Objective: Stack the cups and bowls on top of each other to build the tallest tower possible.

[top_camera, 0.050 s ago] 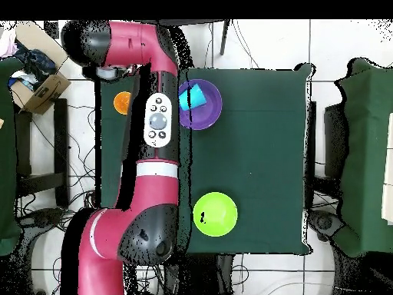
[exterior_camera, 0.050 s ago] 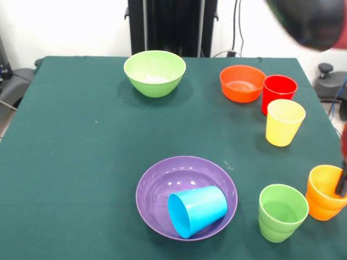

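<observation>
A purple bowl [exterior_camera, 0.050 s ago: 186, 197] sits near the front of the green table [exterior_camera, 0.050 s ago: 70, 162], and a blue cup [exterior_camera, 0.050 s ago: 197, 210] lies on its side inside it, mouth pointing toward the lower left in the front view. To the right of the bowl a green cup [exterior_camera, 0.050 s ago: 282, 212] stands upright, and just beside it, at the table's right edge, stands an orange cup [exterior_camera, 0.050 s ago: 325, 193], touching or nearly touching the green one. A dark, thin part of the gripper [exterior_camera, 0.050 s ago: 342, 181] hangs clear of the orange cup, only overlapping its right rim in the front view; only this sliver shows, so I cannot tell whether it is spread or pressed together.

Further back on the right, a yellow cup [exterior_camera, 0.050 s ago: 284, 122] and a red cup [exterior_camera, 0.050 s ago: 278, 93] stand upright close together, the red one just beside a small orange bowl [exterior_camera, 0.050 s ago: 242, 83]. A light green bowl [exterior_camera, 0.050 s ago: 154, 72] stands alone toward the back, well apart from the others.

From overhead, the red and black arm [top_camera, 0.050 s ago: 157, 123] reaches across the left side of the table, covering most of the cups; the purple bowl with the blue cup, the light green bowl and the orange cup remain visible
</observation>
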You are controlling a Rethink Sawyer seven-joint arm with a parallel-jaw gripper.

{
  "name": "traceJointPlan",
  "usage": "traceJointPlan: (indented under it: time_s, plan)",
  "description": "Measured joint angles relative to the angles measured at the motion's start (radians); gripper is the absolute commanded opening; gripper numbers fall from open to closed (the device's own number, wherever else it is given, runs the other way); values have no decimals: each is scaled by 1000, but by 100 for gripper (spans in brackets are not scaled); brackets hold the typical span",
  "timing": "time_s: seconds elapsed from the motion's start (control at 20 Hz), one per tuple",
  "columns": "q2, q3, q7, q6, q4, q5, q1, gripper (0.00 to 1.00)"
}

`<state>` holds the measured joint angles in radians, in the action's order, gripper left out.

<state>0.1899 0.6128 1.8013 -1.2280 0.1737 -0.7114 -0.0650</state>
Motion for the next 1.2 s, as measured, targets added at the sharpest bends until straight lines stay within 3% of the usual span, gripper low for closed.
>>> traceJointPlan:
  time_s: [0.35,0.95,1.2]
  plan:
    - [-12,-93,-29,48,92,83,13,100]
    - [-22,-154,-76,58,120,178,50,100]
    - [-50,-192,-76,92,173,216,51,100]
